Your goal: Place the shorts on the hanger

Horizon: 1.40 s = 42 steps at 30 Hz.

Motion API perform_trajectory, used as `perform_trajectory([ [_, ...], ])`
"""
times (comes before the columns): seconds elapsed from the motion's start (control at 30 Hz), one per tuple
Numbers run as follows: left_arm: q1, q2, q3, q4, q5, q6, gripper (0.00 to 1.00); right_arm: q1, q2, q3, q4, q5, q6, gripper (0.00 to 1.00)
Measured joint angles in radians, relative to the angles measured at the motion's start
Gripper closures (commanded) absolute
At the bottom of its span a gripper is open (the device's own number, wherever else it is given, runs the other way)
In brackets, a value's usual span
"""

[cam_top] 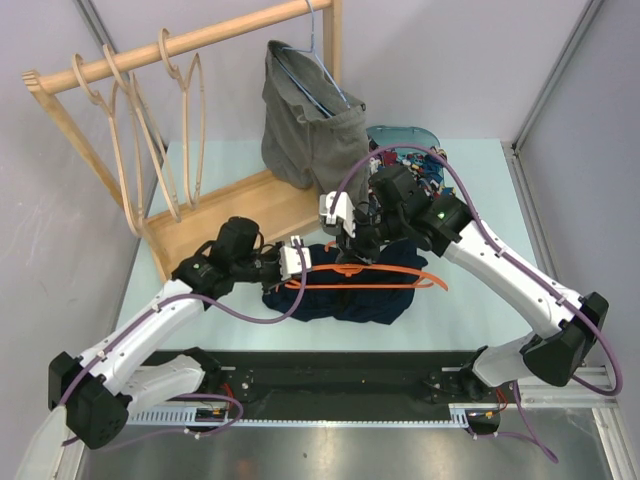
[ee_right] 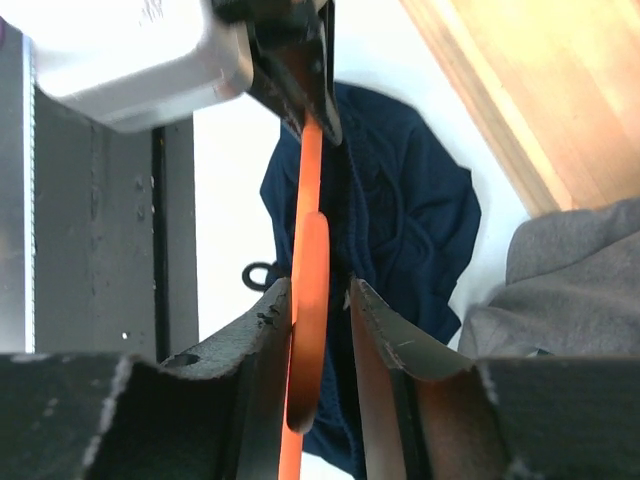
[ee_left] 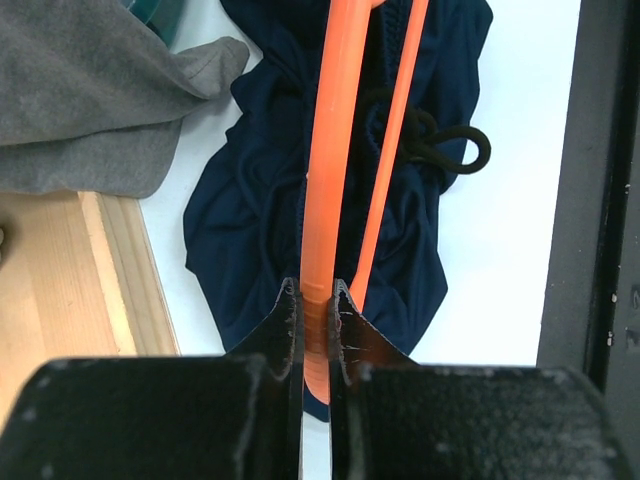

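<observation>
The navy shorts (cam_top: pixel 345 292) lie crumpled on the white table between both arms. They also show in the left wrist view (ee_left: pixel 250 220) and the right wrist view (ee_right: pixel 415 215). The orange hanger (cam_top: pixel 400 273) is held in the air above them. My left gripper (cam_top: pixel 303 262) is shut on one end of the hanger (ee_left: pixel 340 150), as the left wrist view (ee_left: pixel 317 292) shows. My right gripper (cam_top: pixel 352 248) stands over the shorts' far edge. Its jaws (ee_right: pixel 320 292) are slightly apart around the hanger (ee_right: pixel 308 270), which rests against one finger with a gap to the other.
A wooden rack (cam_top: pixel 180 45) with pale wooden hangers (cam_top: pixel 120 120) stands at the back left, its base (cam_top: pixel 240 210) close to the shorts. Grey shorts (cam_top: pixel 305 130) hang from a blue wire hanger. A teal bin of colourful clothes (cam_top: pixel 415 150) sits behind the right arm.
</observation>
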Motion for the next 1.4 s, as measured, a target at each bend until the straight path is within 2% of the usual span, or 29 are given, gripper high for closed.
perform_trajectory([
  [0.1,0.000,0.002,0.005,0.001,0.000,-0.004,0.99,0.002,0.009,0.000,-0.029,0.009,-0.042,1.00],
  [0.17,0.000,0.002,0.007,0.006,-0.007,-0.011,0.84,0.004,0.009,0.000,-0.047,0.014,-0.063,1.00],
  [0.2,-0.001,0.002,0.007,0.005,-0.009,-0.013,0.61,0.005,0.009,0.000,-0.050,0.015,-0.071,1.00],
  [0.3,0.000,0.001,0.009,0.000,-0.003,-0.014,0.28,0.002,0.009,0.000,-0.057,0.022,-0.098,1.00],
  [0.37,0.020,-0.006,0.009,-0.004,0.019,-0.018,0.23,-0.014,0.003,-0.002,-0.075,0.026,-0.109,1.00],
  [0.5,0.117,-0.021,0.009,-0.025,0.059,-0.018,0.22,-0.046,-0.045,-0.026,-0.092,0.026,-0.125,1.00],
  [0.63,0.174,-0.017,0.009,-0.072,0.072,0.024,0.27,-0.059,-0.120,-0.037,-0.121,0.031,-0.138,1.00],
  [0.87,0.176,0.034,-0.012,-0.105,0.084,0.092,0.31,-0.059,-0.167,-0.037,-0.132,0.040,-0.150,1.00],
  [1.23,0.176,0.148,-0.028,-0.077,0.060,0.183,0.34,-0.059,-0.088,-0.051,-0.130,0.081,-0.167,1.00],
  [1.33,0.176,0.179,-0.043,-0.068,0.052,0.216,0.37,-0.056,-0.074,-0.058,-0.120,0.088,-0.169,1.00],
  [1.4,0.176,0.201,-0.051,-0.063,0.047,0.235,0.43,-0.052,-0.063,-0.061,-0.113,0.088,-0.169,1.00],
])
